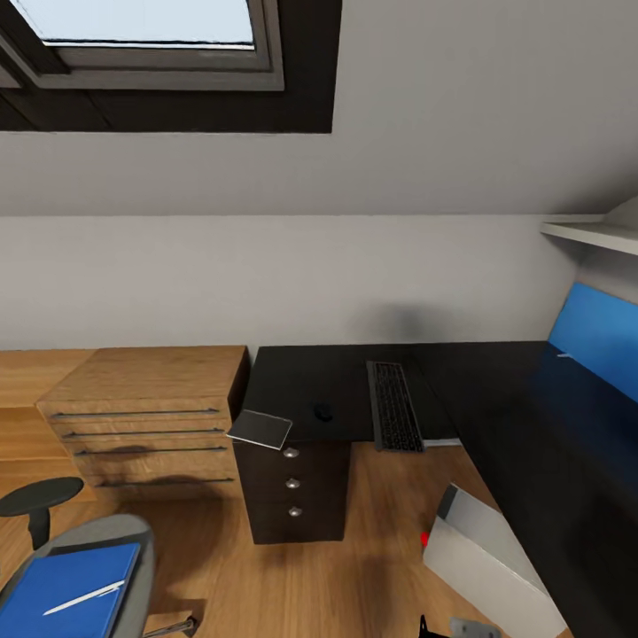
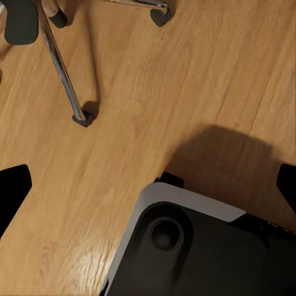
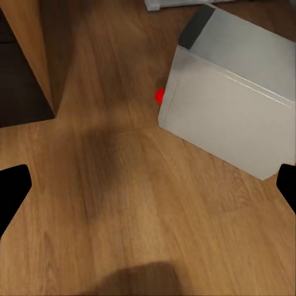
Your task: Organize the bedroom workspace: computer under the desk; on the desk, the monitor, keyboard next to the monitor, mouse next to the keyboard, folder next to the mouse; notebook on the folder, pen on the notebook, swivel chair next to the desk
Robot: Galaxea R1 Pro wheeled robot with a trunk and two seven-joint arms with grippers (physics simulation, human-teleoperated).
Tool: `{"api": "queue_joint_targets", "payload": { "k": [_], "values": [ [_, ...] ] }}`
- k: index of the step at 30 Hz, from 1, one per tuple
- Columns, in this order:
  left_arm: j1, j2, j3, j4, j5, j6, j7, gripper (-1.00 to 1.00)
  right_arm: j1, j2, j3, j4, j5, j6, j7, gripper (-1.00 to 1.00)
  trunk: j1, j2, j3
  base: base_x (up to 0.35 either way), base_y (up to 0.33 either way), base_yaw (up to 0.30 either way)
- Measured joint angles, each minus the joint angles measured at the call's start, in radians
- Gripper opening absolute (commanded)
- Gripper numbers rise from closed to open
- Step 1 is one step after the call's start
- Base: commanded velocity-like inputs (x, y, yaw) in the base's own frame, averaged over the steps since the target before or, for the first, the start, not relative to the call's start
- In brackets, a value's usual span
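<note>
Black L-shaped surface (image 1: 310, 377): carries the keyboard (image 1: 393, 406), overhanging the front edge, the mouse (image 1: 323, 412) just beside it, and the grey notebook (image 1: 260, 429) jutting off the corner above the dark drawer unit (image 1: 292, 487). Monitor (image 1: 595, 346): at the right wing, screen showing blue. Computer (image 3: 228, 105): tilted on the wooden floor (image 3: 123, 197), red light showing. Swivel chair (image 1: 89, 549): lower left, holding the blue folder (image 1: 66, 589) with the white pen (image 1: 84, 598) on top. My left claw (image 2: 148, 185) and right claw (image 3: 148, 191): fingers spread wide, gripping nothing, over the floor.
</note>
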Motion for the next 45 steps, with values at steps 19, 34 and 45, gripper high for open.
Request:
{"api": "queue_joint_targets", "payload": {
  "k": [19,34,45],
  "values": [
    [0.000,-0.004,-0.005,-0.002,-0.002,-0.009,0.000,1.00,-0.002,0.040,-0.008,-0.310,-0.055,0.006,0.014,1.00,0.000,0.000,0.000,0.009,0.001,0.000],
    [0.000,-0.020,-0.075,-0.244,-0.012,0.016,-0.009,1.00,-0.172,0.028,-0.008,-0.466,-0.708,0.342,0.331,1.00,0.000,0.000,0.000,0.000,0.000,0.000],
    [0.000,-0.061,-0.089,-1.245,0.290,1.197,-0.006,1.00,-0.200,0.013,-0.005,-0.559,-0.834,0.407,0.385,1.00,0.008,-0.014,-0.006,0.000,0.000,0.000]
  ]
}}
